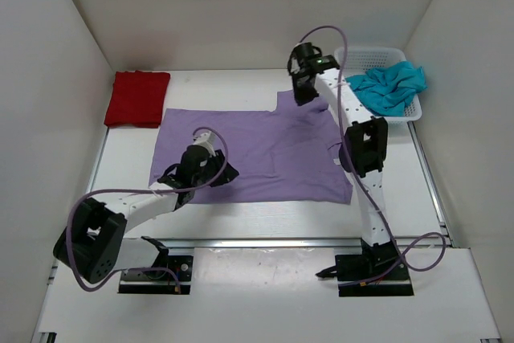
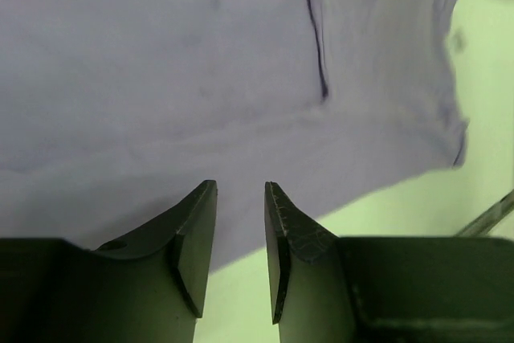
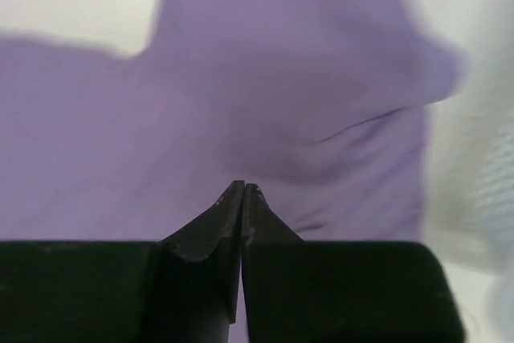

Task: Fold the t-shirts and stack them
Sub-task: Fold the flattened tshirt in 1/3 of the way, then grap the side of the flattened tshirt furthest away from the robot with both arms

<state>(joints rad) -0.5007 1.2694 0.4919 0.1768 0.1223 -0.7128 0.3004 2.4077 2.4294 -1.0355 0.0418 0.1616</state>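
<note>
Spread shirt (image 1: 257, 154) between folded shirt (image 1: 137, 99) and basket (image 1: 371, 54)

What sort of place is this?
Likely a robotics lab test cell: plain white walls enclose a table, a left arm and right arm are bolted at its near edge, and a lavender shirt lies spread on it.

The lavender shirt (image 1: 257, 154) beneath both black jaws is plain (one flat colour). Left of the left jaws lies the solid red shirt (image 1: 138, 99); right of the right jaws, the teal shirt (image 1: 391, 87) in a white mesh basket (image 1: 368, 55).
</note>
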